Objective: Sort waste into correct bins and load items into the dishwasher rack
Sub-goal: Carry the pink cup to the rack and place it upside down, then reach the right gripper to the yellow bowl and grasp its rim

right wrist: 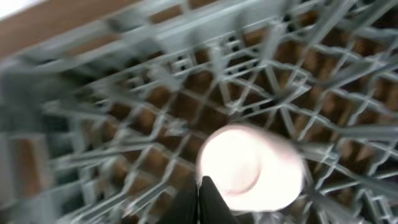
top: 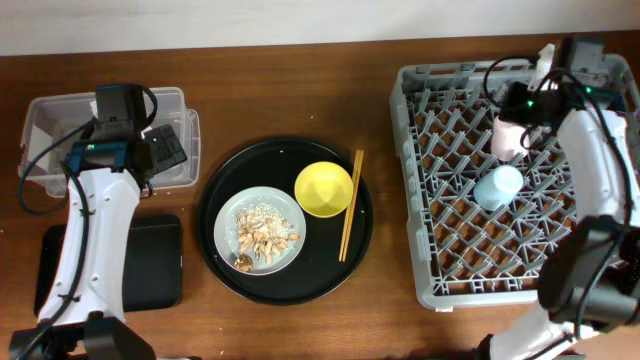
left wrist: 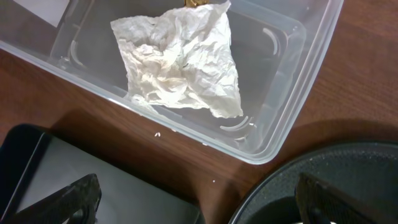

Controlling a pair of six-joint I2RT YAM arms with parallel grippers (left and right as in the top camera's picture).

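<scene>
A crumpled white wrapper [left wrist: 180, 59] lies inside the clear tub [top: 50, 112], with a gold scrap at its top edge. My left gripper [left wrist: 199, 208] is open and empty, just above the tub's near wall [left wrist: 261, 149]; overhead it [top: 165, 152] hangs over the tub's right end. The pink cup [top: 508, 137] stands upside down in the grey dishwasher rack [top: 420, 200], and the light-blue cup [top: 498, 187] sits next to it. My right gripper [right wrist: 199, 200] is shut and empty at the pink cup's [right wrist: 252, 168] rim. The yellow bowl [top: 323, 189], chopsticks [top: 351, 205] and the grey plate [top: 228, 215] of food scraps [top: 262, 236] rest on the round black tray.
The large round black tray [top: 215, 185] sits mid-table. The shallow black rectangular tray [top: 150, 262] lies in front of the tub, partly under my left arm. The right wrist view is blurred.
</scene>
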